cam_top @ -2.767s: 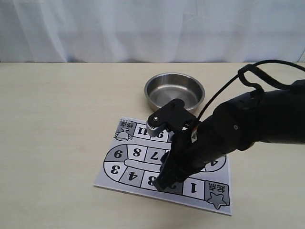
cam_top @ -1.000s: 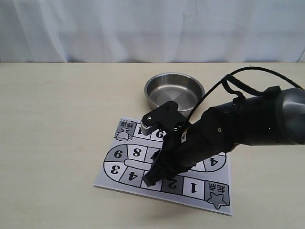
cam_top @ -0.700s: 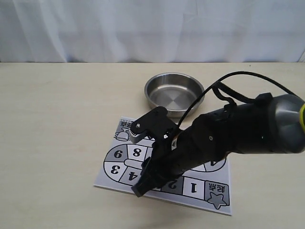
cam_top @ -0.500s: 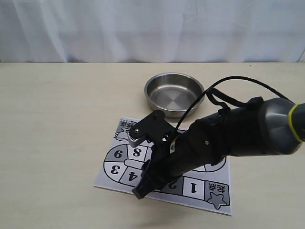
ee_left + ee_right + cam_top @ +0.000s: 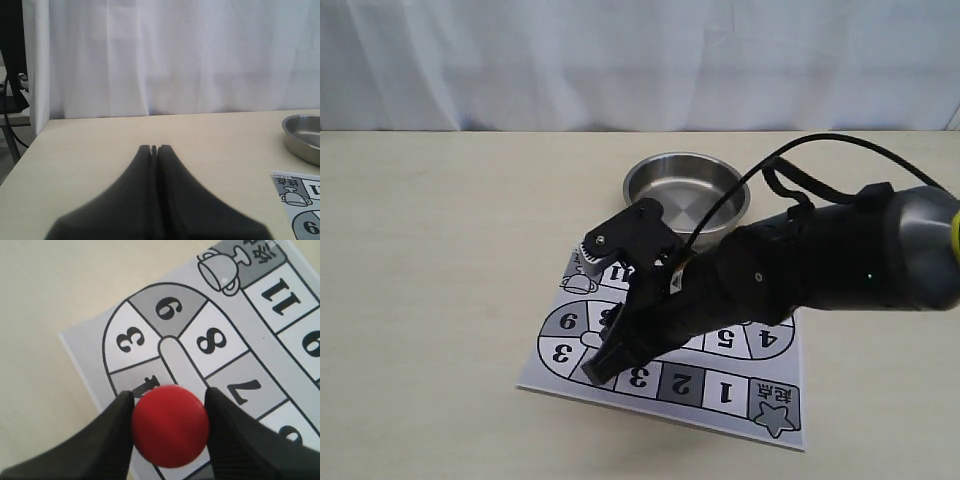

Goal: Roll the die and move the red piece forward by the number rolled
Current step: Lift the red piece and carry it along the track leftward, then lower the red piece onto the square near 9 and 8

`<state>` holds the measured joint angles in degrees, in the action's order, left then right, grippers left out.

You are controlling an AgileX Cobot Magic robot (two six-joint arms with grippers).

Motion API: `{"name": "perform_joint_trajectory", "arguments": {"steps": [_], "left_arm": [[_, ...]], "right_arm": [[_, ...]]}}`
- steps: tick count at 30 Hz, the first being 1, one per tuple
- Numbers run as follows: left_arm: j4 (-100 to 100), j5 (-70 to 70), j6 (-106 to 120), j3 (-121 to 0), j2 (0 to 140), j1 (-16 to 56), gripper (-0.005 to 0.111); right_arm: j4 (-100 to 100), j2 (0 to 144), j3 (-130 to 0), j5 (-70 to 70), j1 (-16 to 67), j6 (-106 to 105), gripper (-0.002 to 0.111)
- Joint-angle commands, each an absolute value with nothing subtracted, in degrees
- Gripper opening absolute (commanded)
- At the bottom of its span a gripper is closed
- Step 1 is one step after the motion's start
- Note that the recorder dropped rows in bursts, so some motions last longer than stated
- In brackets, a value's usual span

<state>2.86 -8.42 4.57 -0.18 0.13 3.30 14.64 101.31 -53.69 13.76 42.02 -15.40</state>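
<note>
Downward, right pincer [image 5: 169, 395] around red piece [image 5: 170, 427]

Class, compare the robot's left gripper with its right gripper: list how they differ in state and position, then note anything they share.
The left gripper has its fingers pressed together with nothing between them; the right gripper has its fingers apart, clamping the red piece. The left gripper is over plain tabletop, off the game board; the right gripper is over the game board's numbered squares. Both have black fingers.
</note>
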Motion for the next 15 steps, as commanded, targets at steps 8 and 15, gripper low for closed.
{"name": "perform_joint_trajectory", "arguments": {"steps": [8, 15], "left_arm": [[3.12, -8.19, 4.17, 0.0, 0.0, 3.39, 0.0], [3.12, -8.19, 4.17, 0.0, 0.0, 3.39, 0.0]], "right_arm": [[14.15, 109.0, -59.36, 14.06, 44.8, -15.8, 0.004], [13.89, 110.25, -59.36, 14.8, 44.8, -16.34, 0.004]]}}
